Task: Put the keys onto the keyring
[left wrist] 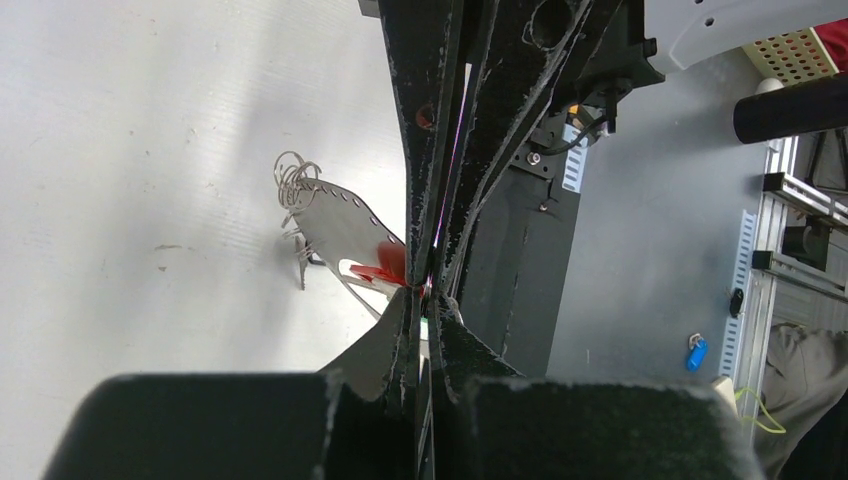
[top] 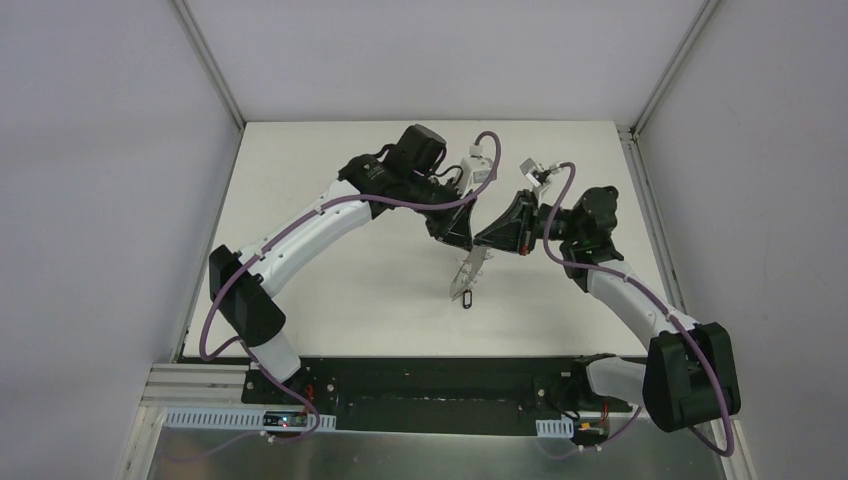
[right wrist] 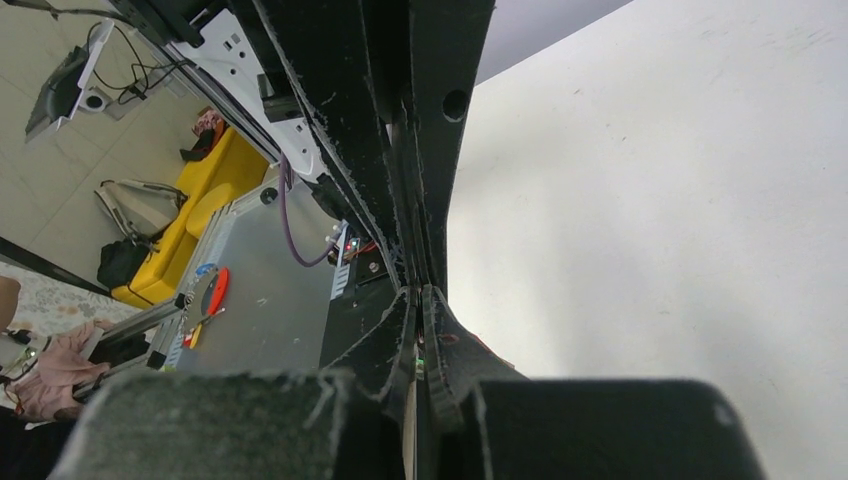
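Pinching tight tip to tip, our left claw [top: 466, 243] and right claw [top: 482, 242] meet mid-bench, the keyring [top: 467, 279] dangling lengthwise toward the near edge.

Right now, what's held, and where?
The keyring, at its end by the red key, where left gripper and right gripper meet, both shut; which grips is hidden.

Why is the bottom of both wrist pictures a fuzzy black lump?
Left wrist view: the black left gripper's base is too near the lens, so blurry; the silver holed metal keyring looks sharp. Right wrist view: the black right gripper's base, likewise. Top view: sharp, soft shadows on the white table.
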`<action>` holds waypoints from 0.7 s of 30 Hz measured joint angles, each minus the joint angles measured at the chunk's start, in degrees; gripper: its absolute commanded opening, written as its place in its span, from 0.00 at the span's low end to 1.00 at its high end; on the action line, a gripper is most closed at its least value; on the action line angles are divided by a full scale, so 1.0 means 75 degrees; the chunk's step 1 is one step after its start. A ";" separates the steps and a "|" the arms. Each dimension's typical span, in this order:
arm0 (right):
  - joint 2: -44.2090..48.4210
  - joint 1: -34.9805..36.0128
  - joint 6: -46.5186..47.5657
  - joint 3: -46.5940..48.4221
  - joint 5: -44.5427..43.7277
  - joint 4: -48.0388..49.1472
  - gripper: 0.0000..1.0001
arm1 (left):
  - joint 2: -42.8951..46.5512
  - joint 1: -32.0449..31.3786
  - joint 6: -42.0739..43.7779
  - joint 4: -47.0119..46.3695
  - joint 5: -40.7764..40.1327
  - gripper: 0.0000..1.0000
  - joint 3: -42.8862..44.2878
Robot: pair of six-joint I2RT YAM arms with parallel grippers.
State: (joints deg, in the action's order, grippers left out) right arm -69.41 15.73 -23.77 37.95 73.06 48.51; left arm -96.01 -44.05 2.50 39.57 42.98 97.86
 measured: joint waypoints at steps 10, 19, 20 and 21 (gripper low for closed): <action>0.0096 0.0099 0.1029 0.0306 0.0184 -0.1236 0.07 | 0.0093 -0.0137 0.0093 0.0087 -0.0207 0.00 -0.0044; 0.0125 0.0146 0.1338 0.0315 0.0242 -0.1585 0.05 | 0.0152 -0.0184 0.0434 0.0192 -0.0268 0.00 -0.0128; 0.0128 0.0146 0.1381 0.0323 0.0242 -0.1638 0.06 | 0.0152 -0.0184 0.0475 0.0201 -0.0283 0.00 -0.0131; 0.0128 0.0146 0.1419 0.0344 0.0245 -0.1705 0.06 | 0.0157 -0.0184 0.0525 0.0204 -0.0300 0.00 -0.0134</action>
State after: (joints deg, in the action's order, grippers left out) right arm -68.45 16.82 -13.13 40.53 74.89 35.73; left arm -94.83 -45.43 6.44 41.10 40.73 96.86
